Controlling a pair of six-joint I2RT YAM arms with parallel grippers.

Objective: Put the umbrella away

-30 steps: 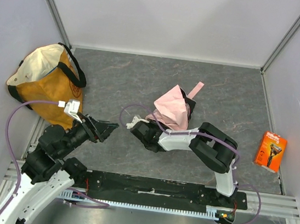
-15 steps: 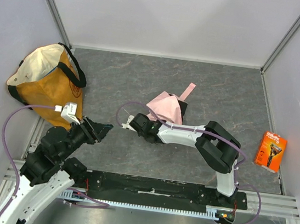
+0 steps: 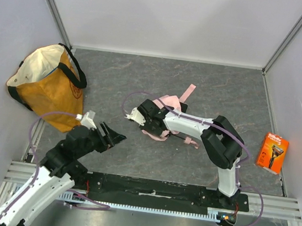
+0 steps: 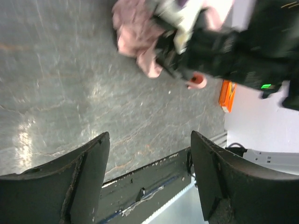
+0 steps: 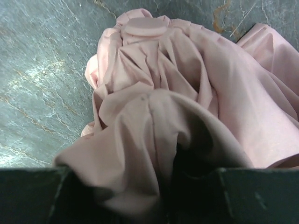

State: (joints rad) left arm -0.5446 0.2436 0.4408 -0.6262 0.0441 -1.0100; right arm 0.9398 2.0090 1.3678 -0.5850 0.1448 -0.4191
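Observation:
The umbrella [image 3: 169,101] is a crumpled bundle of pale pink fabric lying mid-table, with its thin pink strap [image 3: 187,92] sticking out toward the back. My right gripper [image 3: 158,124] covers most of it from above and is shut on the fabric. In the right wrist view the bunched canopy [image 5: 177,93] fills the frame and runs down between the fingers of the right gripper [image 5: 145,186]. My left gripper [image 3: 115,136] hovers open to the left of the umbrella, apart from it. In the left wrist view the left gripper [image 4: 149,140] holds nothing, and the umbrella [image 4: 135,37] lies beyond its fingertips.
An orange-and-cream tote bag [image 3: 46,85] stands at the left wall. A small orange box [image 3: 271,152] lies at the right edge and also shows as the orange box [image 4: 226,95] in the left wrist view. The black base rail [image 3: 157,191] runs along the near edge.
My right gripper has turned almost in place with the umbrella, whose fabric now lies lower and flatter. My left gripper has moved right toward the middle, with its jaws a little wider.

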